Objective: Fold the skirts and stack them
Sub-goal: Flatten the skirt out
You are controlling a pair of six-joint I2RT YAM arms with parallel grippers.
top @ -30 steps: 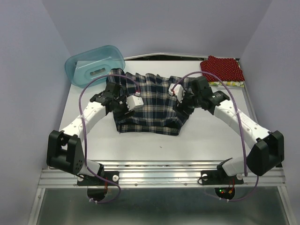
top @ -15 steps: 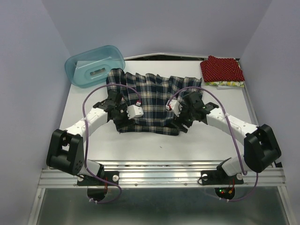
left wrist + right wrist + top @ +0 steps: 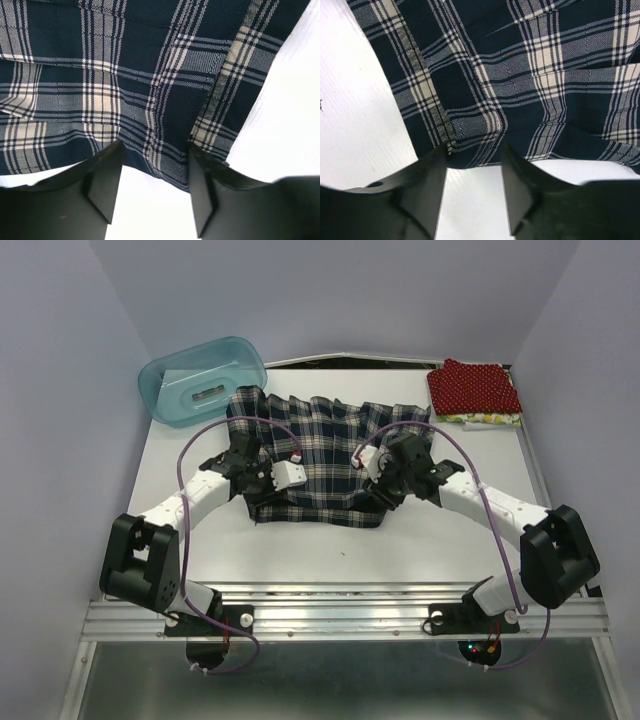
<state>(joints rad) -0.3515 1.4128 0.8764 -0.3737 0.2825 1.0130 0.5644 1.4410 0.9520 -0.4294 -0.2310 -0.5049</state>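
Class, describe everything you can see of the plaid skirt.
The plaid skirt is woven cloth in navy, white and cream, pleated, spread flat on the white table, wider at its far edge. Its near hem sits at the tips of the open jaws of the left gripper and the right gripper.

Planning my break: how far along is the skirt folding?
Done: the red skirt lies folded on the yellowish skirt at the far right corner. In hand: the left claw and right claw sit open over the near edge of the plaid skirt. Left: grip, fold it, add it to the stack.
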